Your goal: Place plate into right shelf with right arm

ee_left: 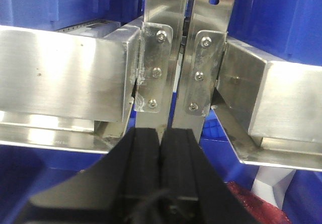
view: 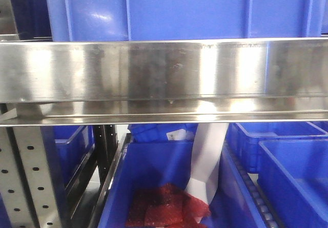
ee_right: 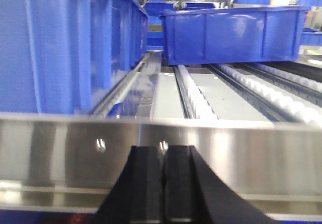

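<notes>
Both end effectors (ee_left: 161,138) (ee_right: 163,156): matte black, flat rectangular fingers, wedge-shaped bodies; thin black cable on left.

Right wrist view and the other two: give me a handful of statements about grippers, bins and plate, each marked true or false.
1. The right gripper is shut with nothing between its fingers. True.
2. The plate rests on the roller lane in the right wrist view. False: no plate shows in any view; the lane ahead of the steel rail is bare.
3. The left gripper is wide open. False: its fingers meet, closed and empty.
4. In the front view, red netted material lies in a lower blue bin. True.
5. In the left wrist view, the two perforated uprights are red. False: they are bare shiny metal, bolted to the rails.
</notes>
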Robot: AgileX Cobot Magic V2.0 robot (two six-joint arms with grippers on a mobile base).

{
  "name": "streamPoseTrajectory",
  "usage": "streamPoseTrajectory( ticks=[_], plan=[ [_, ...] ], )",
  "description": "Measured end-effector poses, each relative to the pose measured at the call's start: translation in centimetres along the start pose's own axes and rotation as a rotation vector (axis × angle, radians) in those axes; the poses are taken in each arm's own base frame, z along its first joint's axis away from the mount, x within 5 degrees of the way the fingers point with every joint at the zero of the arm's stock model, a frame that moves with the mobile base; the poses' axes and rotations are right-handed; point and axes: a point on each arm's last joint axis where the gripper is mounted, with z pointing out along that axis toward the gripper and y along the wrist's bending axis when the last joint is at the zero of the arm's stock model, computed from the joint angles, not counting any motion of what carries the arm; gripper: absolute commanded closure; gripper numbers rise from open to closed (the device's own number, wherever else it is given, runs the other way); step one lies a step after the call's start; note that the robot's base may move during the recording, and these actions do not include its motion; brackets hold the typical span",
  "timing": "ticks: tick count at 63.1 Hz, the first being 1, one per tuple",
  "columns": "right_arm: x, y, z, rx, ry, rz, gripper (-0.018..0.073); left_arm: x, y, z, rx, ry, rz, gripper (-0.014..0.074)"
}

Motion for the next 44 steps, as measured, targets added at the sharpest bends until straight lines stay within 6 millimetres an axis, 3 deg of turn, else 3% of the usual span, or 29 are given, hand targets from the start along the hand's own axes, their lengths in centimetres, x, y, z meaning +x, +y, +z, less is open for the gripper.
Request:
streamPoseTrajectory(
  ticks=[7,44],
  plan=[
    [0.93,-0.04,-0.35,0.001,0.002,0.0,0.0506,0.0,0.0,0.0,0.0,0.0,0.0,0.0724],
    [0.61,-0.03,-0.67,-0.001,-0.047,0.0,0.0506,0.0,0.0,0.0,0.0,0.0,0.0,0.0724]
  ],
)
